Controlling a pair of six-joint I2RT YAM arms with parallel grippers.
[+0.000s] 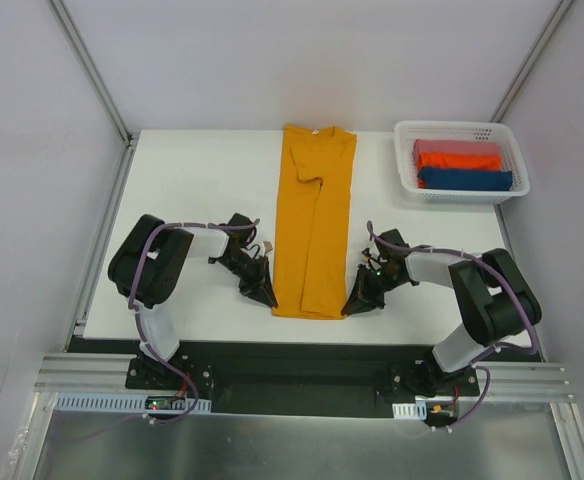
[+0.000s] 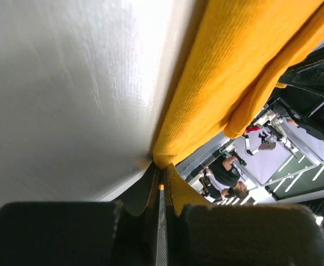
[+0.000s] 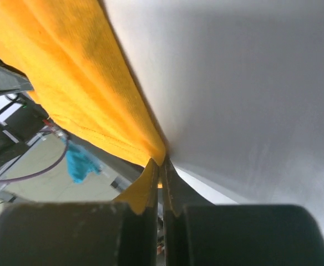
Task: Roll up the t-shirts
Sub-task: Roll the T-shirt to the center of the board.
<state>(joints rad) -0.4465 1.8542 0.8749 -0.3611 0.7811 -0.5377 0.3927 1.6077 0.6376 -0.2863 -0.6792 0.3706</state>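
Two near corners of the shirt [image 1: 312, 220] sit in the left gripper [image 1: 263, 293] and right gripper [image 1: 354, 303], seen from above; the folded strip runs away beyond them. Left wrist: jaws pinched shut on the hem. Right wrist: same clamp, likely to start rolling evenly.

white table [image 1: 202, 200], folded mustard t-shirt [image 1: 315, 220] lying flat (lengthwise), white basket [image 1: 462, 196] at far right corner
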